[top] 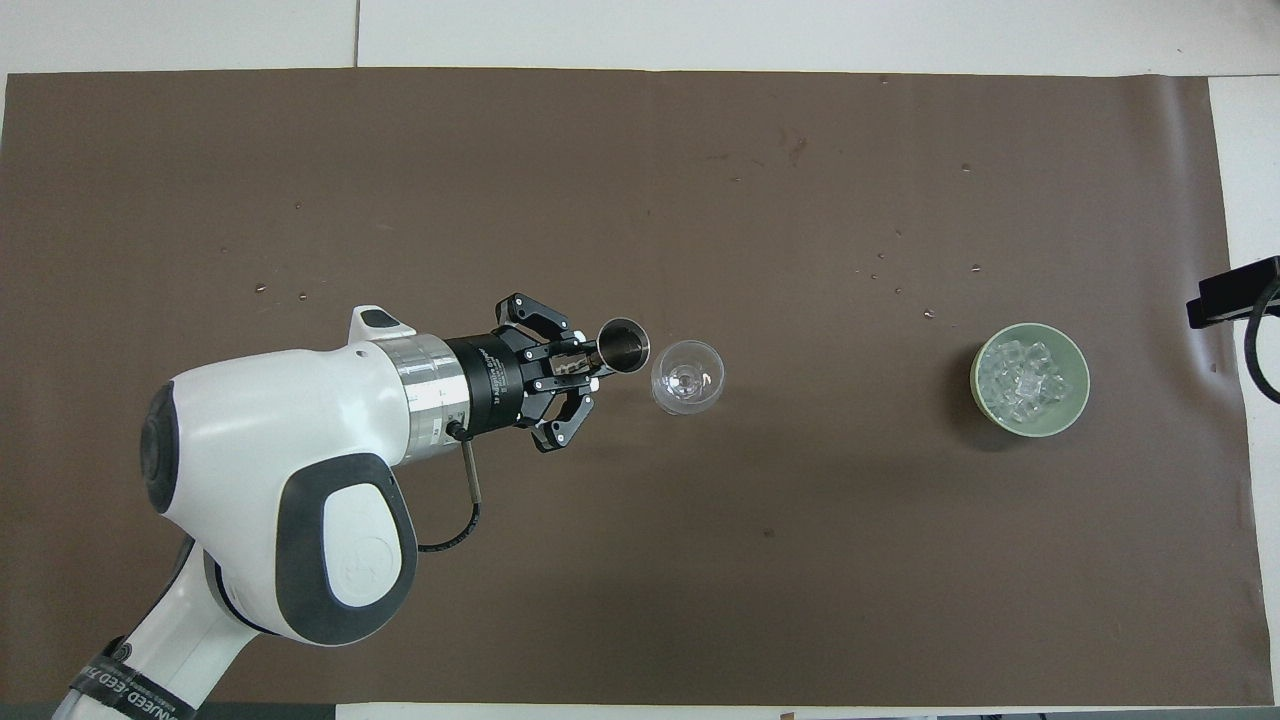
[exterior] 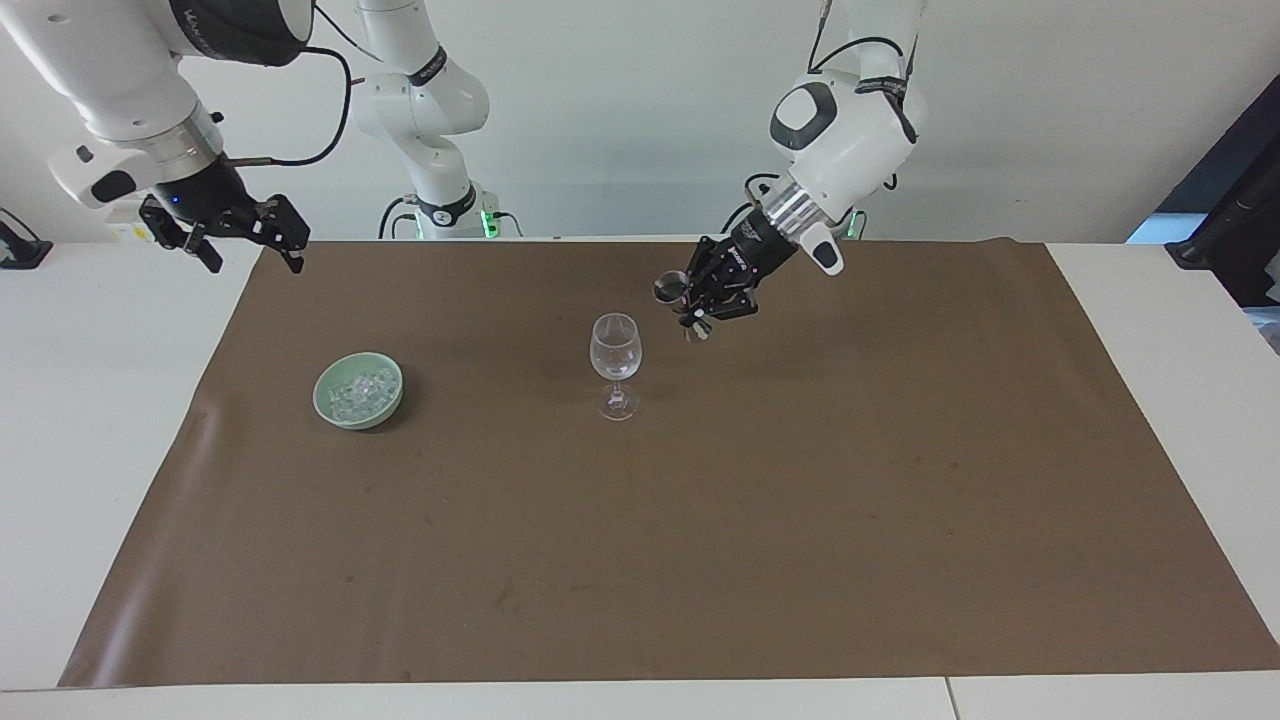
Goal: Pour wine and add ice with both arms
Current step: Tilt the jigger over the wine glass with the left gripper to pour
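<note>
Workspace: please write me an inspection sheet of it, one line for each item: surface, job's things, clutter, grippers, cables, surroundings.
Surface: brown mat on a white table, with small specks and stains.
Job's things: empty wine glass upright mid-mat; ice in a green bowl toward the right arm's end; metal jigger.
Clutter: nothing seen.
Grippers: left gripper shut on the jigger, raised beside the glass, apart from it; right gripper open, waiting over the mat's edge.
Cables: black cables along both arms; one loop under the left wrist.
Surroundings: white wall; dark equipment past the left arm's end.
</note>
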Robot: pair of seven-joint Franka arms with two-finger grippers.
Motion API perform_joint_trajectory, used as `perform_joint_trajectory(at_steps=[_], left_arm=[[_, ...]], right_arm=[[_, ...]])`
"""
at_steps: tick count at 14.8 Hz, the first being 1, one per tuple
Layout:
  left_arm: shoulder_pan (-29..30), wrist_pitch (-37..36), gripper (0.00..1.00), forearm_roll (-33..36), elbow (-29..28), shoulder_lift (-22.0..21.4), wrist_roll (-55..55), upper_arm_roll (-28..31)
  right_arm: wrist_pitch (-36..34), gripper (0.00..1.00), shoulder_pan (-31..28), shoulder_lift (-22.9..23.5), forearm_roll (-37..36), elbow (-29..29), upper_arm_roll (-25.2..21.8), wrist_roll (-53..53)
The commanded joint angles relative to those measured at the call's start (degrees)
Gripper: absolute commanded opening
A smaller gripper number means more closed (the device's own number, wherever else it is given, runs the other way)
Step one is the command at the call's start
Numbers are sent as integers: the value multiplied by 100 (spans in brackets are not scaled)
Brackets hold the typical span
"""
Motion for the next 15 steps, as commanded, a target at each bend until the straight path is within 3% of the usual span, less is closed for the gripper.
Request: perform_joint_trajectory(at_steps=[1, 8, 15], left_arm=[[-234, 173, 0, 729, 51, 126, -316, 9], [-375, 278, 0, 3119, 341, 469, -1669, 9], [-647, 226, 0, 4298, 403, 504, -2108, 9]], right_arm=[[42, 100, -60, -90, 104, -103, 19, -91], [42, 100, -60, -90, 104, -103, 19, -91], [42, 100, -60, -90, 104, -103, 19, -91]])
